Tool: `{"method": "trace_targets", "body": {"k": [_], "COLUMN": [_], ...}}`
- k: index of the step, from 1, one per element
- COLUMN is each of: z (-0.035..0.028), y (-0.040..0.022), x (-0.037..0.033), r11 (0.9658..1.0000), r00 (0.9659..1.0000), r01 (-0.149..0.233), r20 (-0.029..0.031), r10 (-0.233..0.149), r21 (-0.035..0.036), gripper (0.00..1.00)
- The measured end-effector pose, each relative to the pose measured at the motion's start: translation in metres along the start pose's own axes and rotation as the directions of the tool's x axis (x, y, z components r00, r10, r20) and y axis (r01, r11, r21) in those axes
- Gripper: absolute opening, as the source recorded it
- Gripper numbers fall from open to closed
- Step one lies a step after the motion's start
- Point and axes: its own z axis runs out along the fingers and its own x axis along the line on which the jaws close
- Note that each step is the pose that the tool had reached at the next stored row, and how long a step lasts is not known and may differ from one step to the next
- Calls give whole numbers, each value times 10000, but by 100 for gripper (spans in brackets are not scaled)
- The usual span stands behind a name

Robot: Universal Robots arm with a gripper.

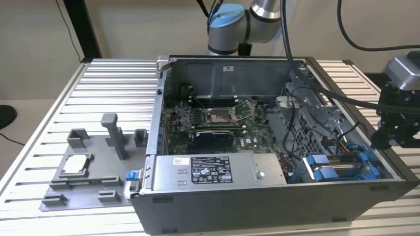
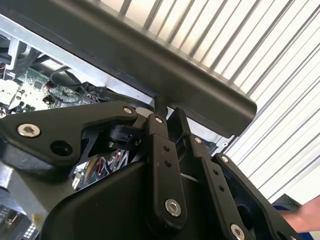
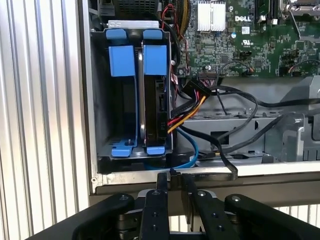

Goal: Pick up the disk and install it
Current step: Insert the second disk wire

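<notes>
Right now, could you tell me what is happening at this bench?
A single robot arm is working on an open computer case that lies on a slatted table. Its claw hangs just outside the case's wall, at the exterior view's right, shut and holding a black cable's end. The disk, in its blue carrier, stands on edge in the drive bay beside a second blue carrier, so it looks already slotted in.

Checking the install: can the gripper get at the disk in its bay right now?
Probably yes: the case lies open, the disk stands on edge in its bay, the gripper just outside the wall. Cables crowd one side.
</notes>
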Motion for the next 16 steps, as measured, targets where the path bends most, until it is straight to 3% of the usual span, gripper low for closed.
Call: {"method": "trace_targets", "body": {"k": [7, 16], "z": [6, -26], "y": [12, 156], "x": [2, 4], "r11": [10000, 9999], "r00": [10000, 9999], "r01": [-10, -103], "r20": [8, 68], "r10": [10, 103], "r21": [1, 5], "gripper": [100, 100]}}
